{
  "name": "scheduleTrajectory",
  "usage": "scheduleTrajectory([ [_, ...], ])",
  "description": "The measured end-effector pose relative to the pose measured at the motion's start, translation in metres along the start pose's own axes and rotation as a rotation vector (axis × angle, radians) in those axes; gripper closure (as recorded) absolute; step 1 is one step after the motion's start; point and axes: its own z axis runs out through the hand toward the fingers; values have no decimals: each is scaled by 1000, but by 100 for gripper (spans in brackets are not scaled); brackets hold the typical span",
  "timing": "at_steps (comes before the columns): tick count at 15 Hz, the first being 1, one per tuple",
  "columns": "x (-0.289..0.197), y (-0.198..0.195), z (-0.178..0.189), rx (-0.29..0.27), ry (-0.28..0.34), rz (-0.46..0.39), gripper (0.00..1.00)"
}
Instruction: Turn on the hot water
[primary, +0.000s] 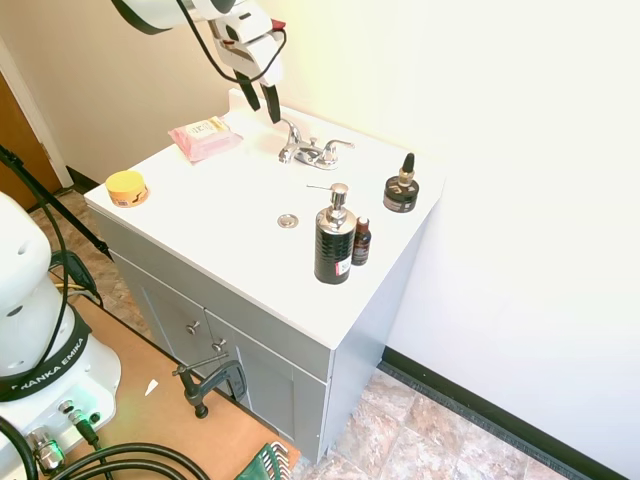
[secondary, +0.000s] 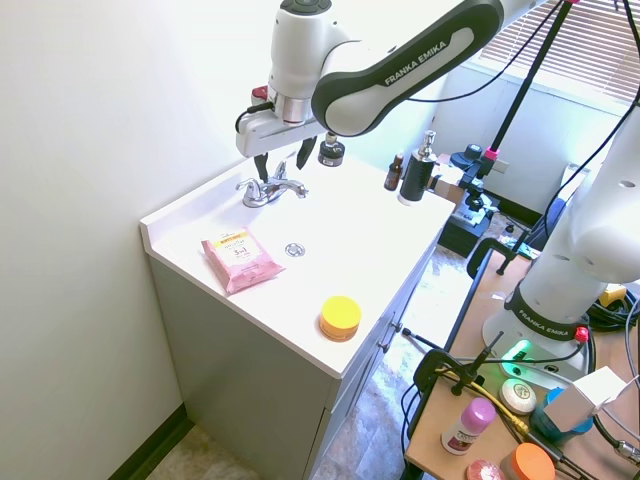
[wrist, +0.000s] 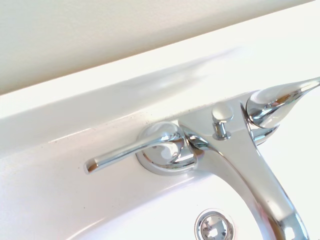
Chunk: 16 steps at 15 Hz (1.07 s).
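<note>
The gripper (primary: 259, 104) is held open above the faucet (primary: 312, 151), grasping nothing. It is best lowered beside the left lever (wrist: 131, 152), which is then swept sideways gently.

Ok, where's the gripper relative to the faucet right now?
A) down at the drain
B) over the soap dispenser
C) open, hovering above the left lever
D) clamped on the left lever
C: the gripper hangs open above the faucet's left lever, not touching it.

Chrome faucet (primary: 312, 152) at vanity's back edge; hot lever (primary: 290, 153) untouched, no water.
</note>
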Motion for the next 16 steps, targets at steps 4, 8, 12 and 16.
scheduleTrajectory([
  [4,-9,-4,-1,30,22,19,0],
  [8,-11,-10,0,88,35,33,0],
  [12,-6,-27,16,114,89,49,0],
  [16,-4,-52,34,131,116,53,0],
])
